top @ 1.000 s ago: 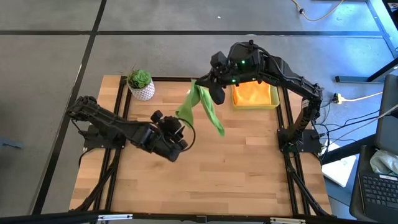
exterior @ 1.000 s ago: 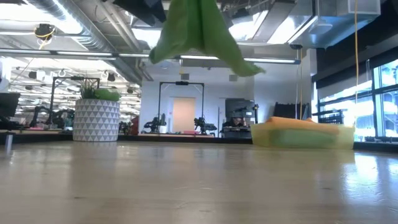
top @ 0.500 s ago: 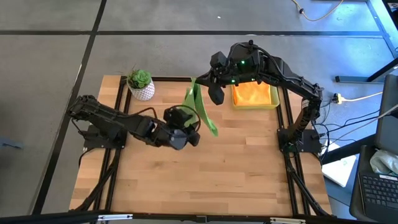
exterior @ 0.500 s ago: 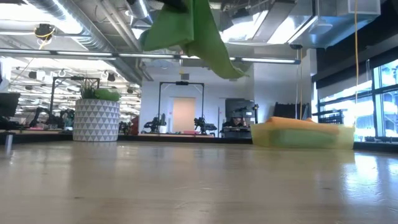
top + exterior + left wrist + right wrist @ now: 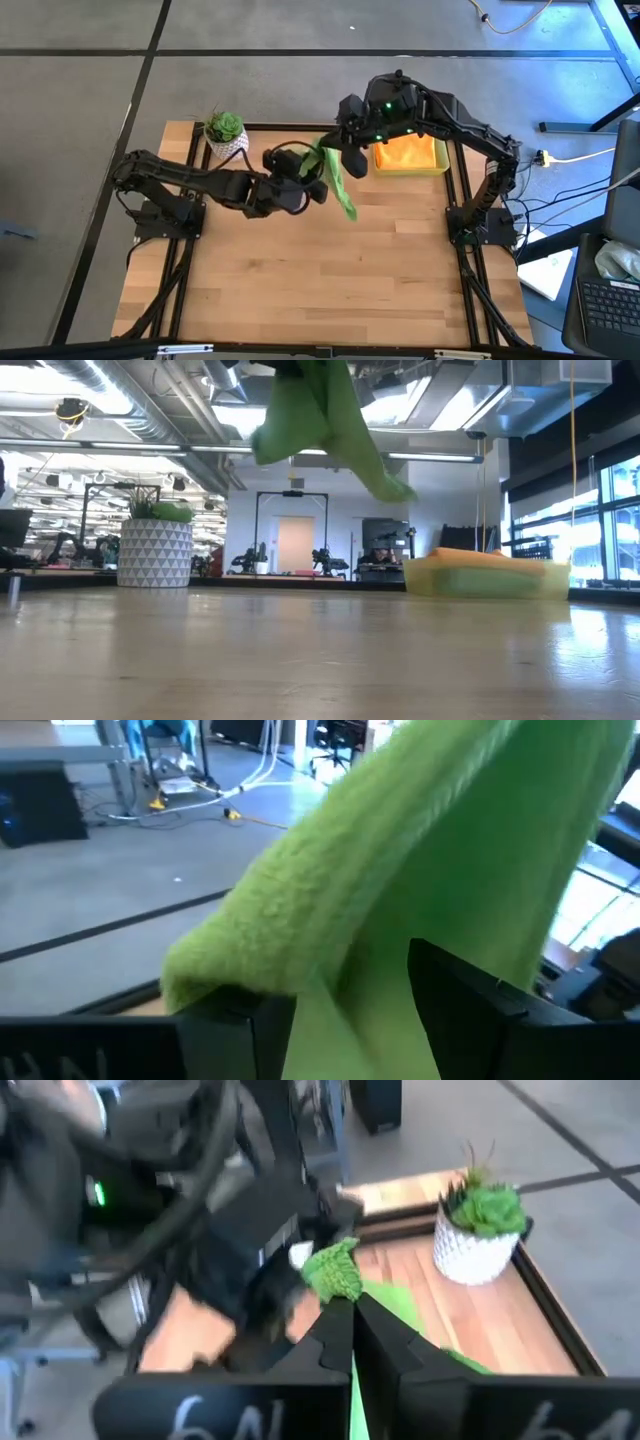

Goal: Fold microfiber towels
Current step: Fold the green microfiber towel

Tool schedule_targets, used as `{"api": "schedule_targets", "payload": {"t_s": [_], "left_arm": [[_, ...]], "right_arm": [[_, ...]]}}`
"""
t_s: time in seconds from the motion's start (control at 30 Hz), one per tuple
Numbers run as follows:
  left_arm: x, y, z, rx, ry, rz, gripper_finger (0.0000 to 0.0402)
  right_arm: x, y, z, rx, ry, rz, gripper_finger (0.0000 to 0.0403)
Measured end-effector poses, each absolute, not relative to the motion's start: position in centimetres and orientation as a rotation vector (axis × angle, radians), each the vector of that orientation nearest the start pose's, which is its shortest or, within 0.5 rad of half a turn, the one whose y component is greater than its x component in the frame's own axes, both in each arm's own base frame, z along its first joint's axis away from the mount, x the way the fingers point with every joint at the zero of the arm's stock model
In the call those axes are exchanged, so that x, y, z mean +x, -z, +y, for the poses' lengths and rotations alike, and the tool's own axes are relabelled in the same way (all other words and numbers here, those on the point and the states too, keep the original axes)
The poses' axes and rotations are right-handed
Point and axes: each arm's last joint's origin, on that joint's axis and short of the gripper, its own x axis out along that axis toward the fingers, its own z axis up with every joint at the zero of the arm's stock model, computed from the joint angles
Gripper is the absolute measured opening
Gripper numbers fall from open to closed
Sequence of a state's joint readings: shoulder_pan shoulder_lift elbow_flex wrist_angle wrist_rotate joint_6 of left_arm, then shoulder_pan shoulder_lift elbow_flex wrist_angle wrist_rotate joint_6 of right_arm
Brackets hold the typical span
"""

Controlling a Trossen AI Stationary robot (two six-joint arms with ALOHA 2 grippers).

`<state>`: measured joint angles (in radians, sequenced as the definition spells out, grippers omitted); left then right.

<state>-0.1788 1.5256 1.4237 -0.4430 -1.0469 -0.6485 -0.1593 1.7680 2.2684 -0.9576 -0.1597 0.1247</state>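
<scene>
**Lime towel held aloft for a second grip**

The right end effector (image 5: 345, 152) is clamped on the lime green towel (image 5: 338, 180), hanging above the counter (image 5: 330, 290) toward twelve o'clock. The left end effector (image 5: 312, 182), fingers apart, straddles its edge. Next: pinch, then spread it flat.
</scene>
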Motion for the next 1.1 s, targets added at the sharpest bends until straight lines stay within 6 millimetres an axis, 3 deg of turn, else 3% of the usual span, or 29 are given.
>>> {"api": "schedule_targets", "payload": {"t_s": [0.4,0.73,1.1], "left_arm": [[31.6,-39.8,-3.5,-0.206,-0.948,0.196,0.0182],[30.7,-43.1,-3.7,-0.048,-0.968,0.207,0.0182],[31.2,-43.4,-3.6,-0.065,-0.824,0.242,0.0182]], "right_arm": [[32.1,-49.4,-7.1,0.131,0.067,0.491,0.0006],[32.0,-49.4,-7.0,0.116,-0.028,0.485,0.0006],[32.1,-49.4,-7.0,0.147,-0.020,0.482,0.0006]]}}
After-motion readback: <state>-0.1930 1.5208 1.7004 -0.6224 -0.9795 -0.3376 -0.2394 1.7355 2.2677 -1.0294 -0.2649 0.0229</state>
